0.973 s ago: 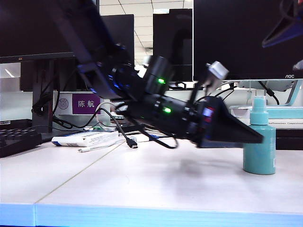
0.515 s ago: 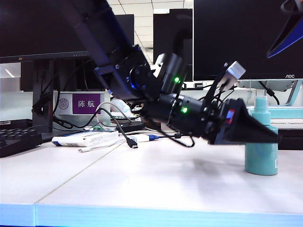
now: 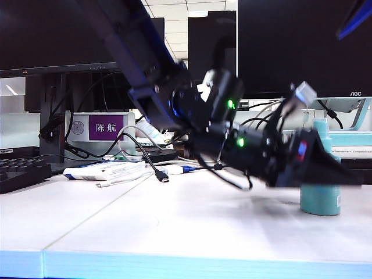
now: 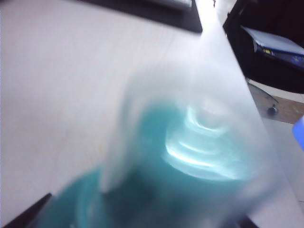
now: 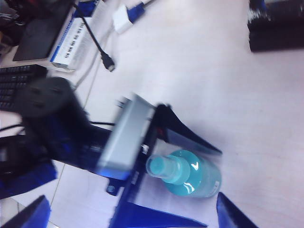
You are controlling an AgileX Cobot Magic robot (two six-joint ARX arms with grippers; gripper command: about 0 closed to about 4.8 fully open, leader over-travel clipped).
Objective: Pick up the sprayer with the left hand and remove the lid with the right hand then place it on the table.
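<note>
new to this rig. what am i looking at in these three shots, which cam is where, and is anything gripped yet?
A two-armed robot at a white table. The exterior view looks across the desk: the left gripper has its open jaws either side of the teal sprayer, which stands upright. The left wrist view sits on that arm, so the sprayer fills it, blurred. The right wrist view looks down from above: sprayer between the left gripper's fingers, and the right gripper's own blue fingertips at the frame edge, open. Nothing is gripped yet. A box and cable lie further back.
</note>
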